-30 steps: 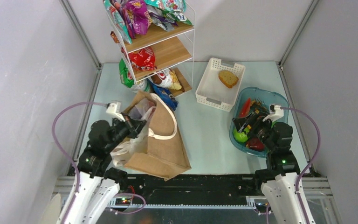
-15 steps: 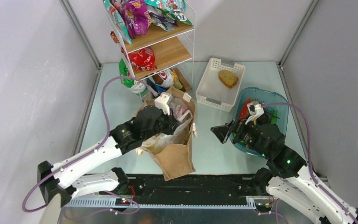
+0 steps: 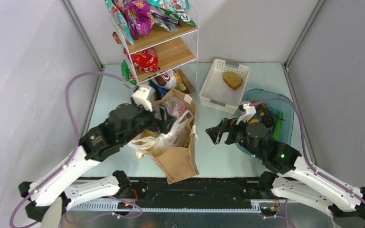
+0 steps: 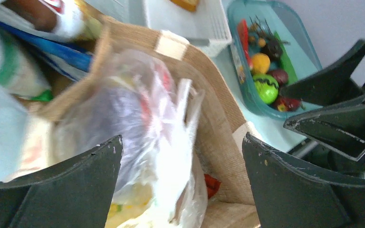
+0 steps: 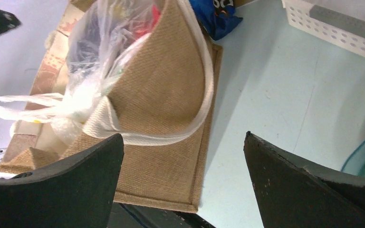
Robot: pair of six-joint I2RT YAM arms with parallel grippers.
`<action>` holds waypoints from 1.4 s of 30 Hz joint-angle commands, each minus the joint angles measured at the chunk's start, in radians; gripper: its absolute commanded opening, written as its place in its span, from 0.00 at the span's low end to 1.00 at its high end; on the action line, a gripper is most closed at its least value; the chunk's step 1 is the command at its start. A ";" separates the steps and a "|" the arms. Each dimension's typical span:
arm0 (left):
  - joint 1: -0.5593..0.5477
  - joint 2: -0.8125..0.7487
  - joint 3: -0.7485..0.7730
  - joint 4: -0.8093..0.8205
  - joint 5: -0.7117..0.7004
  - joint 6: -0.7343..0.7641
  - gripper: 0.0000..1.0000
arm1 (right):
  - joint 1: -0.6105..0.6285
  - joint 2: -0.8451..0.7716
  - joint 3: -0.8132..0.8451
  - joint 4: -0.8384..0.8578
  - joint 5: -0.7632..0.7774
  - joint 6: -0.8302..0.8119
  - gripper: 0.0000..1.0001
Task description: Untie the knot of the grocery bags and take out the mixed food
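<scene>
The brown grocery bag [image 3: 178, 159] stands on the table with its mouth facing up and its white strap handle [image 5: 204, 90] loose. The thin clear plastic bag [image 3: 164, 137] bulges out of it, with purple, red and yellow food showing dimly through the plastic [image 4: 142, 114]. My left gripper [image 3: 167, 122] hangs open just above the plastic bag [image 4: 181, 137] and holds nothing. To the right of the brown bag [image 5: 171, 95], my right gripper [image 3: 217, 130] is open and empty over the table.
The blue-tinted tub [image 3: 285, 114] at the right holds a red chili [image 4: 244, 35], a yellow fruit [image 4: 261, 61] and a green item. A white basket [image 3: 214, 88] with bread stands behind. A wire rack [image 3: 161, 42] with snack packets stands at the back.
My left gripper has opened and let go of the plastic bag, pulling back a little to the left. The bag's loops have slumped leftward. My right gripper edged left towards the bag.
</scene>
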 commanded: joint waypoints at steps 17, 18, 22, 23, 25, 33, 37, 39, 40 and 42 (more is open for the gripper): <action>0.691 -0.188 -0.216 -0.218 0.184 0.071 0.97 | 0.236 0.359 0.294 0.034 0.311 -0.070 1.00; 0.690 -0.179 -0.225 -0.210 0.189 0.072 0.94 | 0.234 0.363 0.295 0.031 0.310 -0.069 1.00; 0.689 -0.179 -0.245 -0.188 0.202 0.073 0.64 | 0.232 0.366 0.293 -0.004 0.324 -0.059 1.00; 0.688 -0.183 -0.244 -0.185 0.234 0.073 0.63 | 0.229 0.366 0.294 -0.018 0.327 -0.058 1.00; 0.689 -0.209 -0.245 -0.183 0.265 0.073 0.66 | 0.225 0.359 0.294 -0.037 0.334 -0.058 1.00; 0.689 -0.376 -0.231 -0.187 0.315 0.028 0.88 | 0.207 0.313 0.284 -0.079 0.336 -0.054 1.00; 0.688 -0.362 -0.236 -0.218 0.350 -0.010 0.92 | 0.205 0.293 0.276 -0.085 0.331 -0.047 1.00; 0.689 -0.339 -0.240 -0.242 0.301 -0.008 0.93 | 0.205 0.283 0.271 -0.084 0.327 -0.046 1.00; 0.690 -0.333 -0.240 -0.253 0.239 -0.018 0.93 | 0.205 0.279 0.270 -0.083 0.324 -0.046 1.00; 0.689 -0.319 -0.232 -0.269 0.192 -0.019 0.92 | 0.205 0.268 0.264 -0.082 0.321 -0.046 1.00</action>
